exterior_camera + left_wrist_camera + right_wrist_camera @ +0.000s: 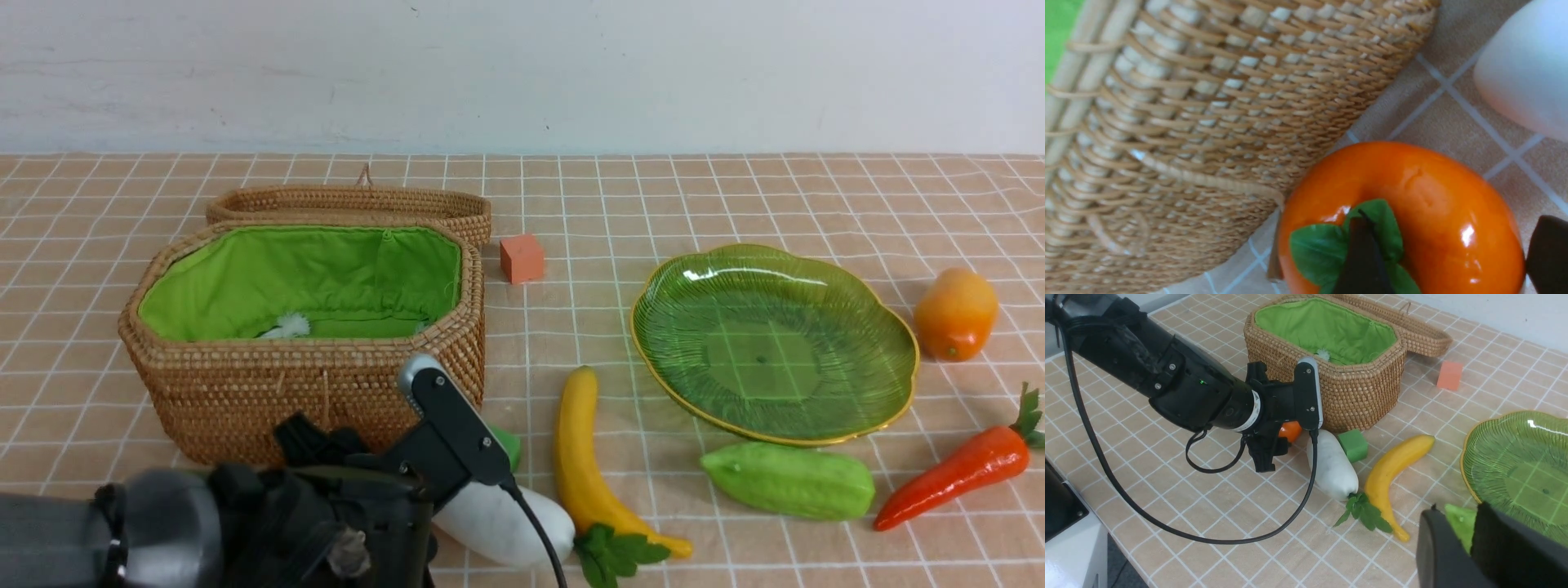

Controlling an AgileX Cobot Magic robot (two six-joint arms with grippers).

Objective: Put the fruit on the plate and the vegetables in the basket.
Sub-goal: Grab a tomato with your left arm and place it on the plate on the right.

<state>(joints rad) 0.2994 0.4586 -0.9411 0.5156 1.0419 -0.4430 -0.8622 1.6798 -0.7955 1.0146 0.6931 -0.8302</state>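
Reaching for orange persimmon [1437,204] | left gripper [1453,249] wide, hold unclear | right gripper [1458,510] slightly parted, empty | next: secure persimmon, lift toward plate [759,359]

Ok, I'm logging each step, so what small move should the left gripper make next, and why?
Probably close gently: its fingers appear to stand around the persimmon, one over the leaf cap, the other at its far side.

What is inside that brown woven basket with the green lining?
A small white tuft shows inside the basket; whatever it belongs to is hidden by the near wall.
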